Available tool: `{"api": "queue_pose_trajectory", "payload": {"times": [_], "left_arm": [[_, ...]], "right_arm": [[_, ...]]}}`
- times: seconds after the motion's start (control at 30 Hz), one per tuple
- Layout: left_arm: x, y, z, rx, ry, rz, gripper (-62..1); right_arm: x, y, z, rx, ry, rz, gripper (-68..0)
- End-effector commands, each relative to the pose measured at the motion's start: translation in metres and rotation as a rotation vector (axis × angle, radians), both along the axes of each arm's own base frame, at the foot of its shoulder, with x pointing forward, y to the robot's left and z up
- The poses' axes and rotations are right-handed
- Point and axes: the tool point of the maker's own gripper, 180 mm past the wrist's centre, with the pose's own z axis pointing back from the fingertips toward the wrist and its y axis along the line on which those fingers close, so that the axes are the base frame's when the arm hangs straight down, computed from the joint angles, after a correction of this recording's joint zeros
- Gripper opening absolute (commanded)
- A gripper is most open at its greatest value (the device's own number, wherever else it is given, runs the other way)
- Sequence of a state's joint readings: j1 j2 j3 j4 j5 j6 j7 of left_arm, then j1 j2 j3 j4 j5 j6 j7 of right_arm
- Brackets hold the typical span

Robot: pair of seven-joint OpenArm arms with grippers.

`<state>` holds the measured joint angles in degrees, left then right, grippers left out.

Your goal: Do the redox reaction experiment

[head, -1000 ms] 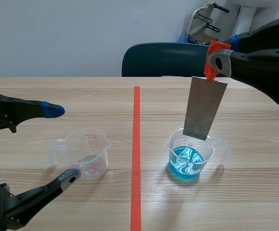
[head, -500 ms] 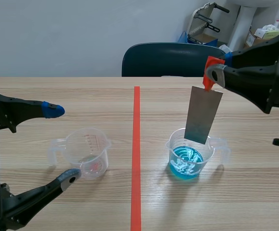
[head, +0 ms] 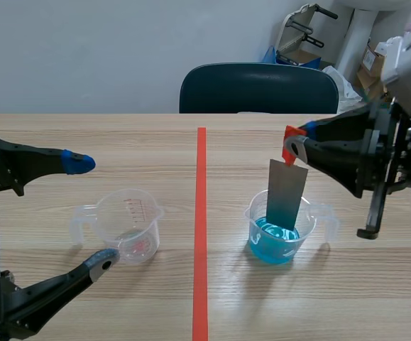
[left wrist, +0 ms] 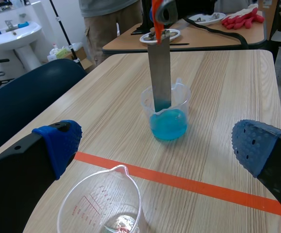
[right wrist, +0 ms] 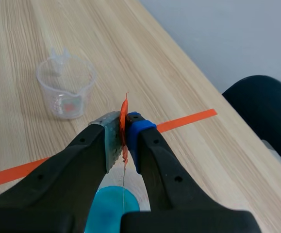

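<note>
The left pincer [head: 90, 213] is held released, its fingers spread wide, and a clear measuring cup [head: 130, 227] with red markings is seen between them on the desk [head: 375, 298]. Right of the orange tape line [head: 201, 227], a second clear cup [head: 280, 238] is part-filled with bright blue liquid. A flat grey metal strip [head: 286, 193] is hung nearly upright, its lower end dipped into the blue liquid. Its orange-red top is clenched by the right pincer [head: 296, 148].

Probably a lab room: a washbasin [left wrist: 9, 34], and red gloves [left wrist: 239, 15] on a second wooden table [left wrist: 254, 30].
</note>
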<state>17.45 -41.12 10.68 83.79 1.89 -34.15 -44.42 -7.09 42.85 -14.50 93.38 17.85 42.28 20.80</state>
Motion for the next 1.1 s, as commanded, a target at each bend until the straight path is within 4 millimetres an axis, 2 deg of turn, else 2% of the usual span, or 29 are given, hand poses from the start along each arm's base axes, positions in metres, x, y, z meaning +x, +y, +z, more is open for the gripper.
{"api": "queue_pose_trajectory", "payload": {"times": [0.0, 0.33, 1.07], "left_arm": [[0.001, -0.003, 0.011, -0.037, -0.024, -0.001, 1.4], [0.001, -0.003, 0.011, -0.036, -0.023, -0.001, 1.4], [0.001, -0.003, 0.01, -0.035, -0.023, -0.001, 1.4]], "right_arm": [[0.004, 0.002, 0.007, 0.034, -0.019, 0.011, -66.5], [0.011, 0.001, -0.022, 0.049, 0.035, -0.01, -66.5], [0.014, 0.0, -0.022, 0.045, 0.028, -0.012, -66.5]]}}
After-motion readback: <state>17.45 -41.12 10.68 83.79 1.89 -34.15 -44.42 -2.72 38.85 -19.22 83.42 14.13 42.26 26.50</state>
